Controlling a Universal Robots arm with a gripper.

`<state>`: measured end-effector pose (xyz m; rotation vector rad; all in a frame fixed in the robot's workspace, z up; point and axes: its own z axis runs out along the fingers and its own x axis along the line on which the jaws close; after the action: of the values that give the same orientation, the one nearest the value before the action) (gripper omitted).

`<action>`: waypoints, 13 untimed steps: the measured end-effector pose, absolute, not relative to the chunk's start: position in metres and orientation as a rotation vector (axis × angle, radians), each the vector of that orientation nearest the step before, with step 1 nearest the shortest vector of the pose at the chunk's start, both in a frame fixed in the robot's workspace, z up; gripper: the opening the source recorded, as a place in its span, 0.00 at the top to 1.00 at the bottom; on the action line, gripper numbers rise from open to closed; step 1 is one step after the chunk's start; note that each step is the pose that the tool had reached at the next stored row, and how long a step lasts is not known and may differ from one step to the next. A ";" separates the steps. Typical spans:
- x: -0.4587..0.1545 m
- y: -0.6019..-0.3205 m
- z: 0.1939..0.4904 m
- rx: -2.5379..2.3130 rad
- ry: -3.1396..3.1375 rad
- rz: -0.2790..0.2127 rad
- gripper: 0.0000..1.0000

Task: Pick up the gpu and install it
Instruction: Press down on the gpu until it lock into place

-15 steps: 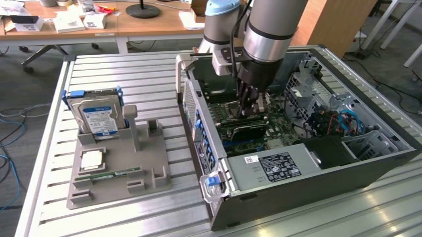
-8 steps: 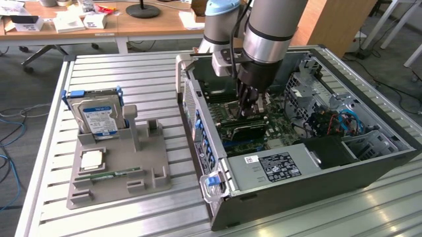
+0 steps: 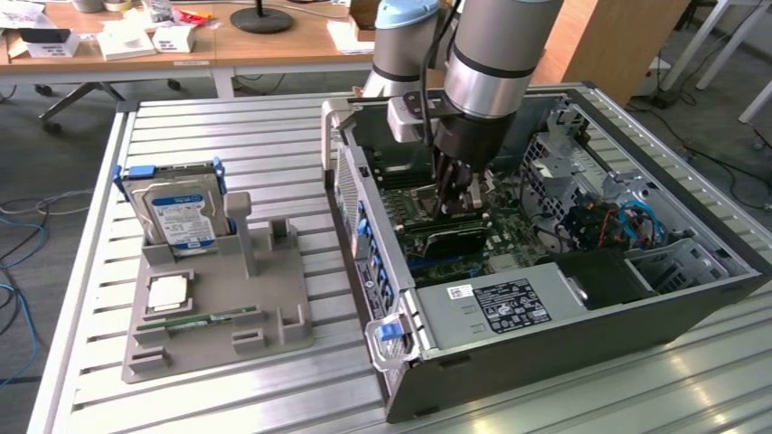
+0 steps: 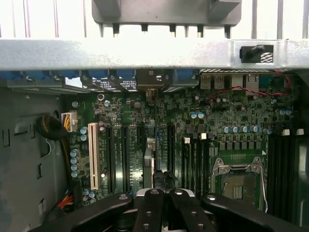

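One robot arm (image 3: 489,63) with one hand (image 3: 456,194) is reaching into one open computer case (image 3: 579,316). Inside it, one motherboard (image 4: 193,140) is showing, with one white expansion slot (image 4: 93,155) and one bare processor socket (image 4: 239,181); one gpu (image 3: 453,240) is sitting under the hand. One power supply (image 3: 507,303) is lying in the case. On the table (image 3: 217,127), one grey holder tray (image 3: 211,312) is carrying one hard drive (image 3: 183,212), one processor chip (image 3: 166,291) and one memory stick (image 3: 199,318).

The arm (image 3: 489,63) fills the middle of the open computer case (image 3: 675,307); drive cage (image 3: 567,163) and power supply (image 3: 501,303) crowd its sides.
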<state>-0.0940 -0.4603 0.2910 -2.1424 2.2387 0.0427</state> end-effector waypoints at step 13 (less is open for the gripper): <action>-0.094 -0.460 0.289 -2.142 2.239 0.043 0.89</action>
<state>-0.0940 -0.4603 0.2886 -2.1423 2.2386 0.0428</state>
